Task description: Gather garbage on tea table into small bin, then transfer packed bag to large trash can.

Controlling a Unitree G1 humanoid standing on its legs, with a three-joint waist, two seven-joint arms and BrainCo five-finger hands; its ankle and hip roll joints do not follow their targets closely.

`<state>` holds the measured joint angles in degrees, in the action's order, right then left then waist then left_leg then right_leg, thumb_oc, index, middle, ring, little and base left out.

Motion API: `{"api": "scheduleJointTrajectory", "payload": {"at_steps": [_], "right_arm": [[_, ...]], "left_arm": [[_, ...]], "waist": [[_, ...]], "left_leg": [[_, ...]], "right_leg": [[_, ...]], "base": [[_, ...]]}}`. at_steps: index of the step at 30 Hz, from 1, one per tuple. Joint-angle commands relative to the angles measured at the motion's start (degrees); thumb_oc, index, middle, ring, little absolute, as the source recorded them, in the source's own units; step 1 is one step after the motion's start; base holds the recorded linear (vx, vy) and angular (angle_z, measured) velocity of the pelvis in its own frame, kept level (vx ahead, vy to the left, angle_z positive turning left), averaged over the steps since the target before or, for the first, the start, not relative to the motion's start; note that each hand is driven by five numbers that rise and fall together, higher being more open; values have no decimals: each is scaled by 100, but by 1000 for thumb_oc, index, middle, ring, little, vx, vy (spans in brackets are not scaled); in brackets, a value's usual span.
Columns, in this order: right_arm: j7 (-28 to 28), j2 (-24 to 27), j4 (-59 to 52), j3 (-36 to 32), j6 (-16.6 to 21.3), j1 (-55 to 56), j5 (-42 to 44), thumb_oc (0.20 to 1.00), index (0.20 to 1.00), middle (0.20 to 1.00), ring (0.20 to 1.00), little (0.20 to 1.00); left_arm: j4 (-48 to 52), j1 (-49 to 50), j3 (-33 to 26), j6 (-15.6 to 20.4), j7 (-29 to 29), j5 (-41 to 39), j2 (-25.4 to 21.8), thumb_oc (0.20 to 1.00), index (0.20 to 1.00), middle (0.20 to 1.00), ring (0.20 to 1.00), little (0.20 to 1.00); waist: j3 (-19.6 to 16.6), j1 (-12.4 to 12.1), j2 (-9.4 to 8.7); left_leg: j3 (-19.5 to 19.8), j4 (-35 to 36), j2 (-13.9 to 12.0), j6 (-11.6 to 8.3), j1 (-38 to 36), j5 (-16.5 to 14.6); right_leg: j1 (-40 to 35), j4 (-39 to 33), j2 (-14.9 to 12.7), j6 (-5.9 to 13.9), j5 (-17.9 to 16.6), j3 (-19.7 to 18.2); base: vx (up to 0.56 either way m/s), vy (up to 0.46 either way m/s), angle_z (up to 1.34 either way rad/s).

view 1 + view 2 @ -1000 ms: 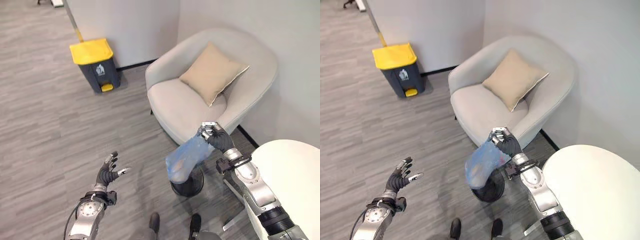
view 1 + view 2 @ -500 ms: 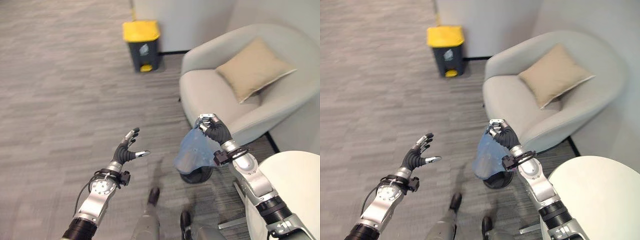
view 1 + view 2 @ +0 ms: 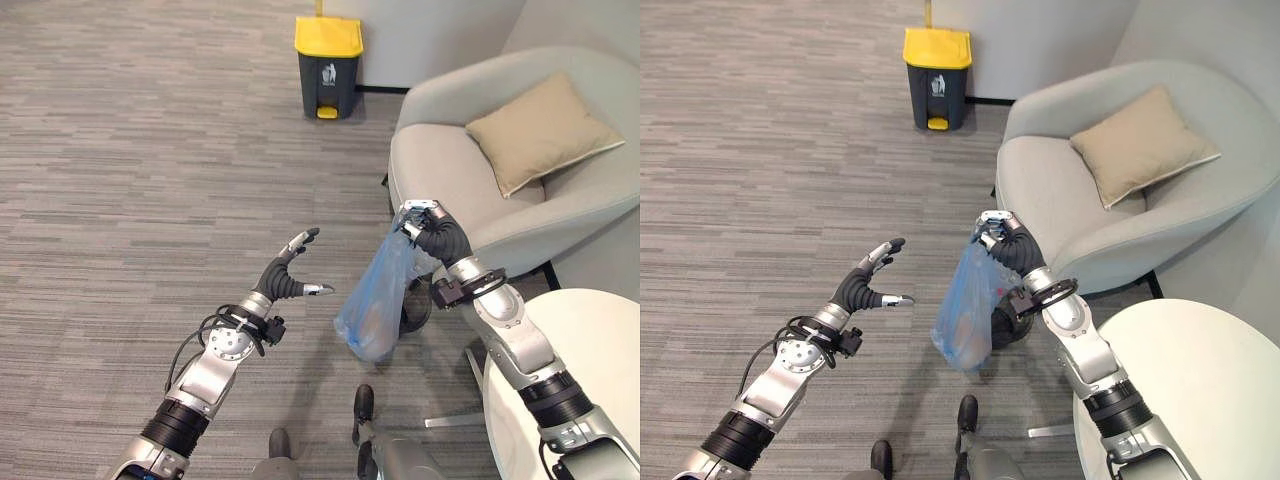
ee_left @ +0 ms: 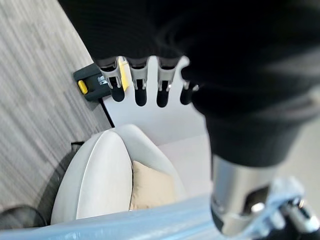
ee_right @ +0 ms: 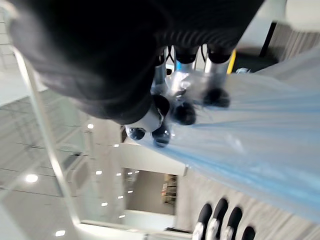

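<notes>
Now on step 2, judging by the scene: blue bag (image 3: 375,300) is packed and off the tea table (image 3: 575,370), in transit to the large trash can (image 3: 328,52), which stands well apart by the far wall. Right hand (image 3: 432,232) has fingers curled tight round the bag's gathered neck; bag hangs free above the floor, near the armchair (image 3: 500,180). Long axis approx vertical, neck up, bulging bottom down w/ contents. Left hand (image 3: 285,280) is empty, fingers spread wide. Next move likely calls for the left hand taking hold of the bag, then walking to the can and getting its yellow lid open.
</notes>
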<state>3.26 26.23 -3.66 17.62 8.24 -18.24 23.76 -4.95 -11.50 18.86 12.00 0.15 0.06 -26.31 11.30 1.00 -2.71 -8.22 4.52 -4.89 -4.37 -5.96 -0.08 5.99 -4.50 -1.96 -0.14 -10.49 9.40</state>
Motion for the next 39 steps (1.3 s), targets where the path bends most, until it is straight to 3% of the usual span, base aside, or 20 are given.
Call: {"api": "scheduleJointTrajectory", "payload": {"at_steps": [1,9,16,17,18,21,24,30,31,32,39], "right_arm": [[116,-77,-558,-87,355,-30,443,200,200,200,200,200],[165,-463,-885,386,372,-362,980,200,200,200,200,200],[83,-732,-856,690,390,-848,1152,200,200,200,200,200],[27,-737,-838,736,356,-934,1133,200,200,200,200,200],[-55,-842,-747,873,378,-1086,1046,200,200,200,200,200],[-61,-986,-640,1068,397,-1260,1322,200,200,200,200,200],[-124,-1076,-537,1118,346,-1466,1190,200,200,200,200,200],[-155,-1374,-124,1638,319,-1814,1229,200,200,200,200,200],[-150,-1400,-97,1677,327,-1800,1264,200,200,200,200,200],[-145,-1409,-73,1732,320,-1766,1281,200,200,200,200,200],[6,-1243,-71,1738,222,-1338,1115,200,200,200,200,200]], "left_arm": [[-72,-81,79,274,148,373,23,1000,1000,1000,1000,1000],[-773,-417,380,37,544,825,365,1000,1000,1000,1000,1000],[-1263,-338,603,17,527,633,539,1000,1000,1000,1000,1000],[-1009,-424,679,-202,487,906,506,1000,1000,1000,1000,1000],[-1527,-482,948,-138,392,730,785,1000,1000,1000,1000,1000],[-1574,-800,1228,-267,344,650,956,1000,1000,1000,1000,1000],[-762,-890,1276,-162,270,666,699,1000,1000,1000,1000,1000],[-1501,-1447,1665,-85,551,540,1189,1000,1000,1000,1000,1000],[-1511,-1495,1676,-67,588,496,1212,727,727,727,727,727],[-1493,-1538,1666,-50,634,441,1218,200,200,200,200,200],[-947,-1357,1220,56,896,-94,1007,200,200,200,200,200]], "waist": [[-848,54,-134],[-980,87,-178],[-1006,49,-225],[-1013,30,-218],[-1022,47,-250],[-1023,43,-261],[-983,-7,-252],[-1004,37,-301],[-1007,50,-299],[-1004,59,-293],[-1023,55,-257]], "left_leg": [[140,-63,6,-41,321,-207],[81,7,22,8,157,-230],[105,5,27,29,99,-245],[113,12,29,36,105,-244],[117,13,24,39,98,-244],[130,14,35,53,99,-244],[164,14,45,61,137,-238],[111,44,55,67,123,-240],[104,47,55,67,124,-236],[91,48,57,66,125,-237],[63,48,74,76,115,-257]], "right_leg": [[-629,152,-41,439,1214,12],[-762,112,-57,481,1186,-90],[-825,127,-66,464,1200,-106],[-828,126,-68,469,1195,-100],[-828,128,-64,462,1197,-104],[-817,138,-63,470,1188,-111],[-776,140,-75,487,1161,-96],[-776,84,-90,509,1093,-115],[-771,78,-93,513,1083,-124],[-766,67,-99,520,1070,-125],[-791,-4,-120,550,1030,-147]], "base": [[21,45,-9],[16,28,-6],[18,12,-4],[0,0,0],[0,0,0],[-7,9,1],[-41,27,1],[0,0,0],[0,0,0],[-14,24,-3],[-2,9,-4]]}}
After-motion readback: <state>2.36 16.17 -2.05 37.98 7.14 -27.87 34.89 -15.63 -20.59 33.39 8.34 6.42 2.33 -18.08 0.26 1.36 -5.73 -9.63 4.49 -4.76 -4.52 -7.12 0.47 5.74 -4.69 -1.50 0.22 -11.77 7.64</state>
